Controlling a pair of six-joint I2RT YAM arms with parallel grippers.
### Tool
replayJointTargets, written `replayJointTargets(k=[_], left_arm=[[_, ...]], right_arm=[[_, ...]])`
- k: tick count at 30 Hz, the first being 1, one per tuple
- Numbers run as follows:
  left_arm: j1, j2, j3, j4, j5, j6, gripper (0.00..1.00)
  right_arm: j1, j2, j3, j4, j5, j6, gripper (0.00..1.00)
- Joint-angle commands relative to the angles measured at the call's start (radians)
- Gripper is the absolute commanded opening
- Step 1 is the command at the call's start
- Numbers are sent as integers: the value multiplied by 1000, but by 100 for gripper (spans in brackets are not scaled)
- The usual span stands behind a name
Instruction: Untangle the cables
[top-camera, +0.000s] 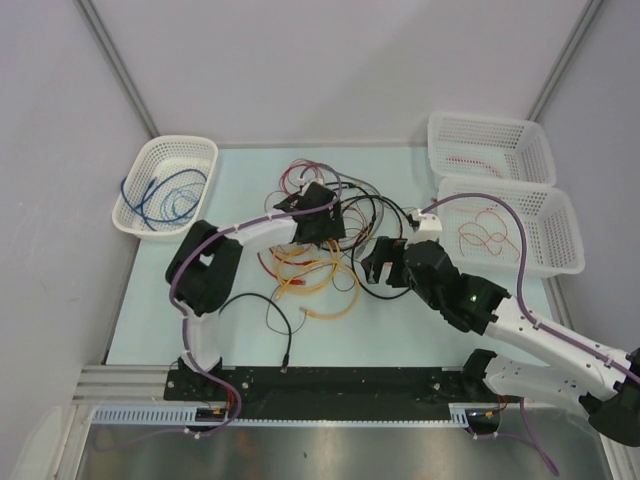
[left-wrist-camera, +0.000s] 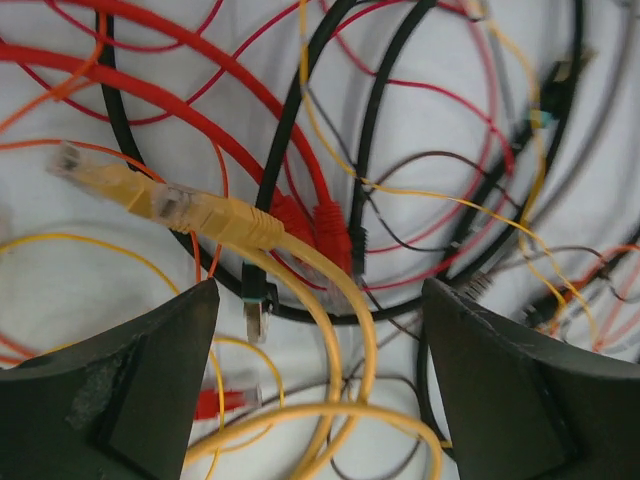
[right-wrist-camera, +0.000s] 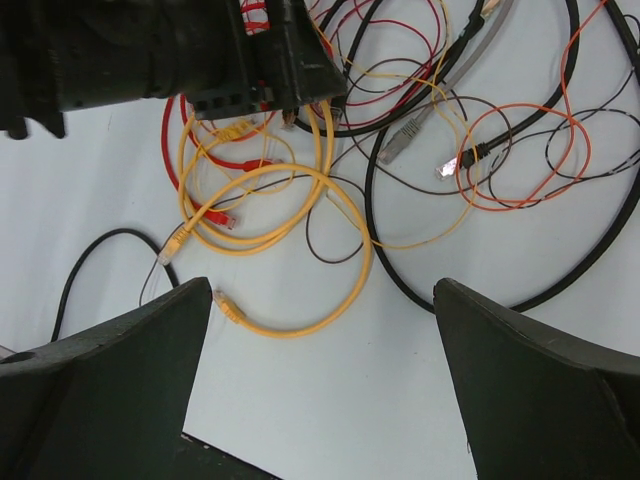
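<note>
The cables (top-camera: 312, 272) lie tangled at the table's centre: red, yellow, orange and black loops crossing one another. My left gripper (top-camera: 322, 225) hangs low over the tangle, open. In the left wrist view (left-wrist-camera: 318, 292) its jaws stand wide on either side of yellow cable loops (left-wrist-camera: 345, 330); a yellow plug (left-wrist-camera: 215, 215), red plugs (left-wrist-camera: 330, 230) and black cables (left-wrist-camera: 285, 130) lie just ahead. My right gripper (top-camera: 382, 262) is open and empty at the tangle's right edge. In the right wrist view (right-wrist-camera: 322, 290) it hovers above bare table near a yellow loop (right-wrist-camera: 300, 325).
A white basket (top-camera: 140, 165) at the back left holds a blue cable. Two white baskets (top-camera: 545, 215) stand at the back right, the nearer one holding a thin red cable (top-camera: 485, 232). A loose black cable (top-camera: 262, 308) lies toward the front left.
</note>
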Motion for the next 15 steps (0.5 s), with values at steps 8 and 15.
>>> replayJointTargets(k=[8, 15], left_arm=[[11, 103, 102, 22, -31, -78, 53], [9, -146, -22, 51, -43, -25, 0]], right_arm=[[-70, 0, -4, 12, -41, -35, 99], [-81, -22, -10, 41, -49, -36, 98]])
